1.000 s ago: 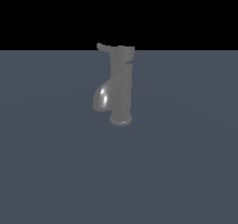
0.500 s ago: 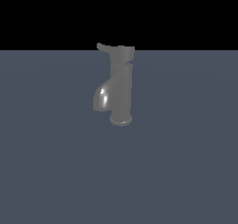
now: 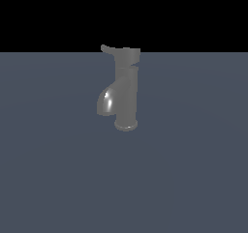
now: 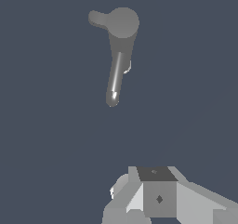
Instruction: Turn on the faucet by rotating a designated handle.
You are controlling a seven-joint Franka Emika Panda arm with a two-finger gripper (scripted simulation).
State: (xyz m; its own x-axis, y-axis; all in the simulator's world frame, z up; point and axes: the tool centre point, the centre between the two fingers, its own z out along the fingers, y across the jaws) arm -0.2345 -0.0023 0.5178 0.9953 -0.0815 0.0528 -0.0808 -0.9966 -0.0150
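Flat, matte slate-blue surface [image 3: 193,179], filling the lower part of the exterior view beneath a black background. Dull grey metal faucet [image 3: 127,94], standing upright near the middle of the surface: tall cylindrical column, flared round base, wider cylindrical cap, and a short, fat, glossy spout curving toward the exterior view's left. Pale grey, faceted robot gripper [image 4: 158,197], seen only in the wrist view, looking down on the faucet and well apart from it; whether the jaws are spread cannot be told. Thin grey lever handle [image 3: 108,49], round-tipped, projecting from the cap toward the exterior view's left. No legible markings.
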